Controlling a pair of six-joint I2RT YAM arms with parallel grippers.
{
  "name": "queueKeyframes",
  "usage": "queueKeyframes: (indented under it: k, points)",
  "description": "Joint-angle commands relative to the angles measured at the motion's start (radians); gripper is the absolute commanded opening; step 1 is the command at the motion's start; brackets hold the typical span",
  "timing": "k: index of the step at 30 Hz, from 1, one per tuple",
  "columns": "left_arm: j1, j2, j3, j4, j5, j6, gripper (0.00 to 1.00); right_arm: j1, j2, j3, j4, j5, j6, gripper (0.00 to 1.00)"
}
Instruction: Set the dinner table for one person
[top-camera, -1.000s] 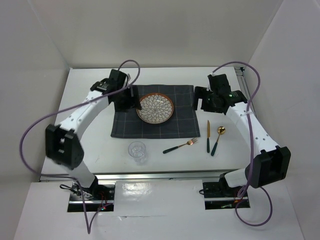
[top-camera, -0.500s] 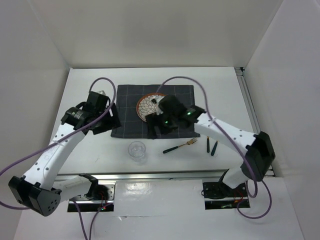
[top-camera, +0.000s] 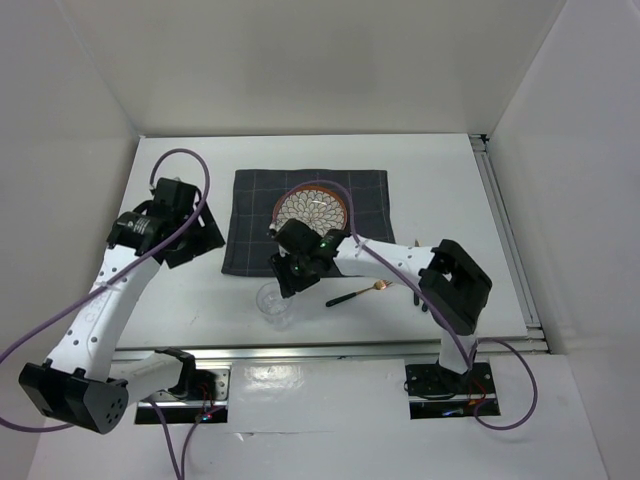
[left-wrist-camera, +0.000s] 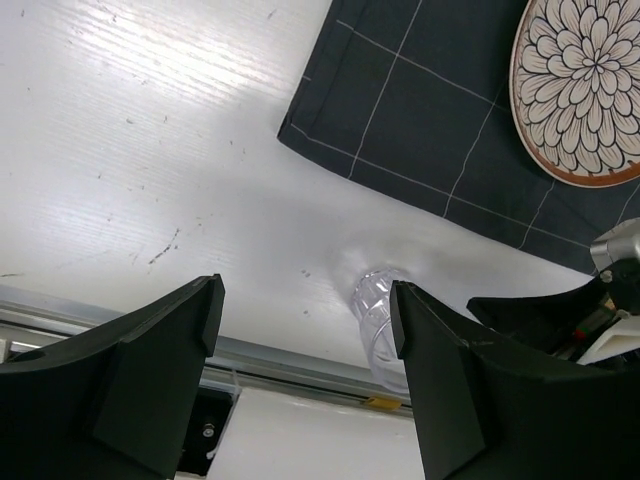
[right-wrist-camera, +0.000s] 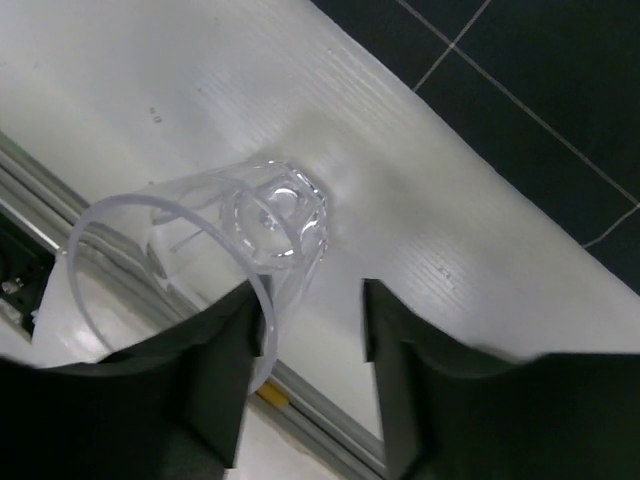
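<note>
Fingers of the left gripper (left-wrist-camera: 303, 300) stand wide apart, released and holding nothing. The large flat white rectangular dinner table (top-camera: 440, 200), with its silver metal rails, lies bare straight beneath them, at 9 o'clock from the dark grey checked cloth placemat (top-camera: 250, 225). The right gripper (right-wrist-camera: 312, 300) hangs low over the same table at the mat's near edge, at 7 o'clock from the round flower-patterned plate (top-camera: 312, 210) with a brown rim. Its fingers are apart too, not clamped. A clear faceted drinking glass (right-wrist-camera: 272, 222) stands upright on the table, at 7 o'clock from them seen from above. Its rim crosses one finger in the wrist view, though whether they touch I cannot tell. A gold fork (top-camera: 358, 293) with a dark green handle lies on the table at 3 o'clock from the glass. The right arm covers the mat's near right corner. From the left wrist the plate is cut off by the frame edge, and one black finger hides part of the glass.
</note>
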Motion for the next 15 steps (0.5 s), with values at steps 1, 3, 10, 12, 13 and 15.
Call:
queueKeyframes:
  k: [1,3,10,12,13,15]
  points:
    - [0.020,-0.029,0.013,0.021,0.017,0.038,0.84,0.025,0.003,0.042,0.059,0.047,0.011,0.50]
    - [0.020,-0.038,0.004,0.030,0.028,0.047,0.84,0.025,-0.023,0.063,0.036,0.082,0.022,0.30]
    - [0.020,-0.017,-0.008,0.081,0.071,0.065,0.84,-0.062,-0.137,0.139,-0.115,0.314,0.033,0.00]
    - [0.020,-0.005,-0.008,0.092,0.071,0.065,0.84,-0.125,-0.137,0.197,-0.194,0.369,0.033,0.00]
    - [0.020,0.005,-0.019,0.105,0.071,0.074,0.84,-0.199,-0.137,0.217,-0.214,0.385,0.033,0.00]
    - [0.020,0.005,-0.030,0.119,0.062,0.074,0.84,-0.281,-0.123,0.278,-0.251,0.417,0.033,0.00]
